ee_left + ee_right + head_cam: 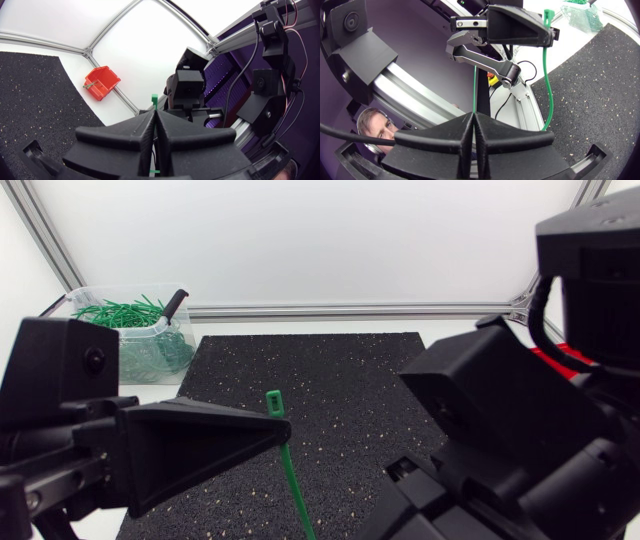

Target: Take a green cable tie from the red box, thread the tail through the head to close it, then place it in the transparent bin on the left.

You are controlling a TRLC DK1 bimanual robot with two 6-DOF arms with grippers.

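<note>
A green cable tie (288,465) stands nearly upright over the black mat (340,380), with its square head (275,402) uppermost. My left gripper (283,436) is shut on it just below the head; in the left wrist view the head (156,100) sticks out past the closed fingertips (150,127). My right gripper (473,120) is shut on the thin tail (475,85), while the strap (548,75) curves from the left gripper (547,35) down behind it. The transparent bin (160,340), at the back left, holds several green ties. The red box (101,82) lies beyond the mat.
My right arm (500,420) fills the head view's right side, close to the left gripper. Part of the red box (548,356) shows behind it. An aluminium frame rail (350,310) runs along the back of the table.
</note>
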